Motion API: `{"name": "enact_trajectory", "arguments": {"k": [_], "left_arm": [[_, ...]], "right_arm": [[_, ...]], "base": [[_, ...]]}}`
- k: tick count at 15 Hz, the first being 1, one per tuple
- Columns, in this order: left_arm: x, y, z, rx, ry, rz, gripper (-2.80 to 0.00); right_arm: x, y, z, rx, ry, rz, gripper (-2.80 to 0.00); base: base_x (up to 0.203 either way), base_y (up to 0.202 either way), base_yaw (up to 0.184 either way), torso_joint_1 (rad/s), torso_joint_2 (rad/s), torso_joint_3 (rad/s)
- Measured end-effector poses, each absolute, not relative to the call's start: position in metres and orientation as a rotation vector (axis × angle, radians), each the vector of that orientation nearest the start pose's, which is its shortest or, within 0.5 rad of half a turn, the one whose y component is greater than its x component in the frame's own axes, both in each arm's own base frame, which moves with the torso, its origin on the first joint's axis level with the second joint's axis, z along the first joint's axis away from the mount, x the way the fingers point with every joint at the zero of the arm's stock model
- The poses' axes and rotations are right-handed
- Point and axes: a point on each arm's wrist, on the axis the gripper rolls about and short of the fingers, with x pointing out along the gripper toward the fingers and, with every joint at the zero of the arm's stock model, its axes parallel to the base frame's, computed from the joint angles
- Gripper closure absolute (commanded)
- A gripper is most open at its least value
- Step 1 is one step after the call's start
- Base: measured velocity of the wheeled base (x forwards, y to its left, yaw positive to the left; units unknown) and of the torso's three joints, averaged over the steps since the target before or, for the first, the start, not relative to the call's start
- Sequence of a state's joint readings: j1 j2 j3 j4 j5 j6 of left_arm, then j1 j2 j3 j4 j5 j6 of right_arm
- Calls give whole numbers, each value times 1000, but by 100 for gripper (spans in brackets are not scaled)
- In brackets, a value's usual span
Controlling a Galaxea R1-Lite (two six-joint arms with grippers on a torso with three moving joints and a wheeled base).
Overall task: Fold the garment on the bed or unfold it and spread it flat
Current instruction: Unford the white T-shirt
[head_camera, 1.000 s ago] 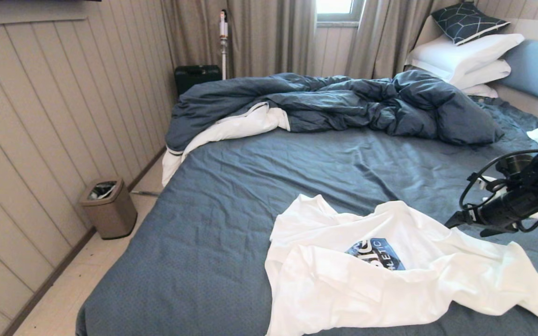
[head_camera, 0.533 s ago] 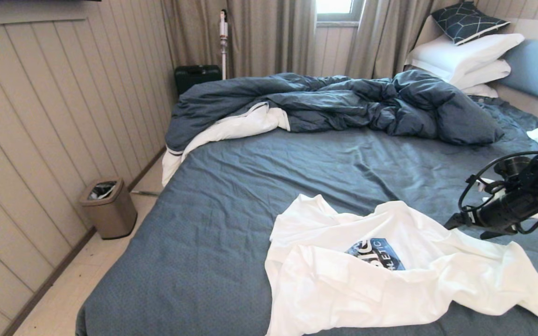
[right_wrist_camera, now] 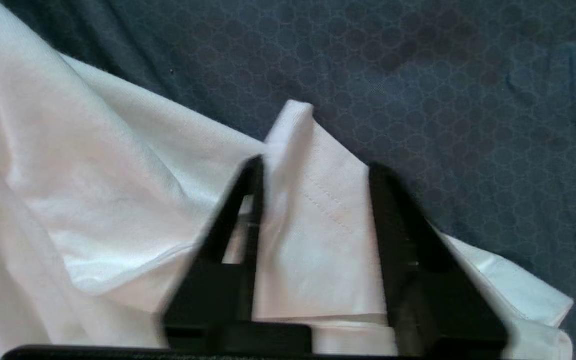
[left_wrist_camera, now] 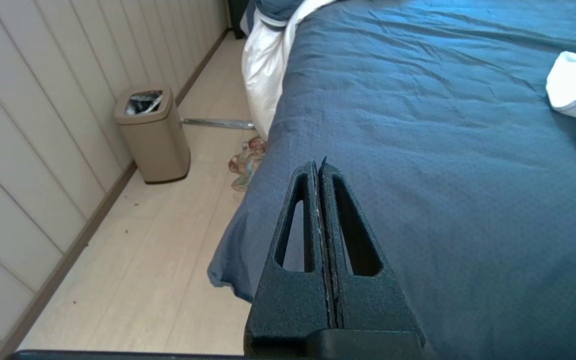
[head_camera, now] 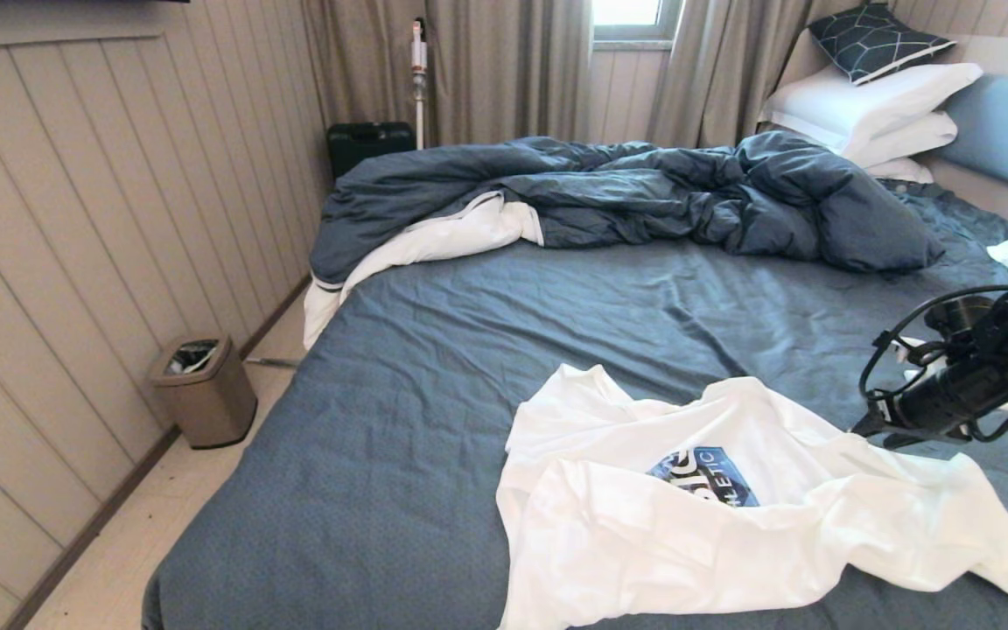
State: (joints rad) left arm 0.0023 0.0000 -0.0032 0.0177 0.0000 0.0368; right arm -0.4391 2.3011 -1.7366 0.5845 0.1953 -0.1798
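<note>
Two fingers of my right gripper (right_wrist_camera: 313, 172) straddle, parted, a fold of the white T-shirt (head_camera: 644, 516) (crumpled) on the bed (head_camera: 434, 367); my left gripper (left_wrist_camera: 319, 167) hangs closed beside the bed's edge.

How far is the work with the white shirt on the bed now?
Nothing looks finished: the white T-shirt lies crumpled on the bed, its blue print half covered by a fold. In hand: the right gripper is open, its fingers on either side of a stitched edge of the shirt, not yet closed. The left gripper is shut near the bed's edge. Gripping and spreading flat remain.
</note>
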Motion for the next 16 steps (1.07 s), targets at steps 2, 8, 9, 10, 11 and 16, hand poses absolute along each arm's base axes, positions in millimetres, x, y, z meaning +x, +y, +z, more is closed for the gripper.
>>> {"name": "enact_trajectory", "arguments": {"k": [2,8,9,10,11,16], "left_arm": [[-23,0,75,37,15,2,0],[-23,0,75,37,15,0,0],[-23,0,75,37,14,0,0],[-23,0,75,37,14,0,0],[-23,0,75,37,14,1,0],[-23,0,75,37,14,0,0]], "right_arm": [[391,-178,101,197,1106,-118,0],[392,-179,113,178,1070,-135,0],[394,-180,117,183,1057,-151,0],[397,-182,125,189,1025,-177,0],[402,-185,135,197,983,-215,0],[424,-199,150,213,783,-461,0]], "base": [[0,0,0,0,0,0],[0,0,0,0,0,0],[0,0,0,0,0,0],[0,0,0,0,0,0],[0,0,0,0,0,0],[0,0,0,0,0,0]]}}
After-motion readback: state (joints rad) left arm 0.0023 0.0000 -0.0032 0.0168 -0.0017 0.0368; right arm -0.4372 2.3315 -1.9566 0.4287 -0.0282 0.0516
